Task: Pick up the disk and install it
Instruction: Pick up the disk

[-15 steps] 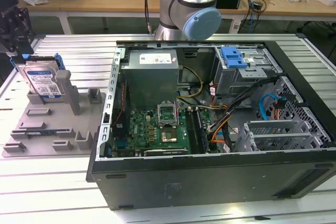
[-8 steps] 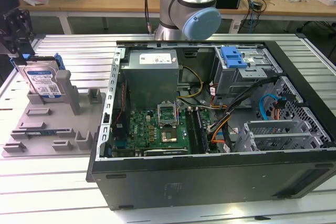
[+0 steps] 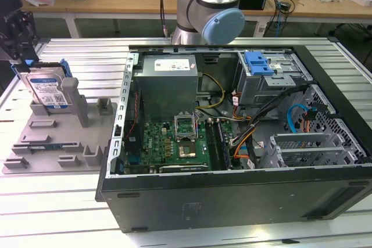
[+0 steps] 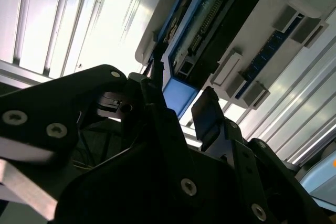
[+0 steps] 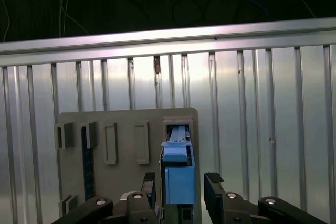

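Disk (image 3: 49, 91) stands on end in grey holder (image 3: 52, 143), exterior view upper left, label showing; first wrist view: my fingers (image 5: 212, 184) spread astride it.

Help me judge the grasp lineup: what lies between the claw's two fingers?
In the first wrist view, the blue-framed disk stands between the fingers of the open claw, a bare gap beside one finger.

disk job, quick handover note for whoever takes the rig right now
Tool: open, fingers either side of the disk, not closed on it.
Disk: standing upright in its slot on the grey fixture, at the exterior view's left, beside the open computer case.
Done: tool lined up over the disk's upper edge.
Left: disk not yet gripped, lifted or installed.
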